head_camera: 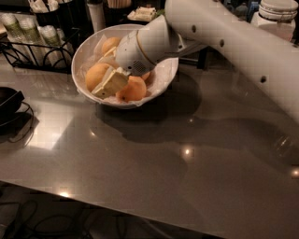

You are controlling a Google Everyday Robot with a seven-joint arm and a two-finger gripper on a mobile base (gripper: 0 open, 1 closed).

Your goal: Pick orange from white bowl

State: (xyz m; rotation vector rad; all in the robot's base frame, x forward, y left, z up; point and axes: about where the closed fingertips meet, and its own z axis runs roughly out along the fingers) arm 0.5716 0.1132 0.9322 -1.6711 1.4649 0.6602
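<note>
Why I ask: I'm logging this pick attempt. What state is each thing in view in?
white bowl: upright on the table, paper-lined, holding oranges.
left orange: resting in the bowl, beside the end effector.
front orange: resting in the bowl, not lifted.
back orange: in the bowl, partly hidden by the arm.
end effector: lowered into the bowl among the oranges.
jar: upright, lid on.

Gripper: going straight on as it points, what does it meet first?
The gripper, inside the shallow round white bowl, would probably meet the round orange fruit beside its tip first; depth is unclear.
</note>
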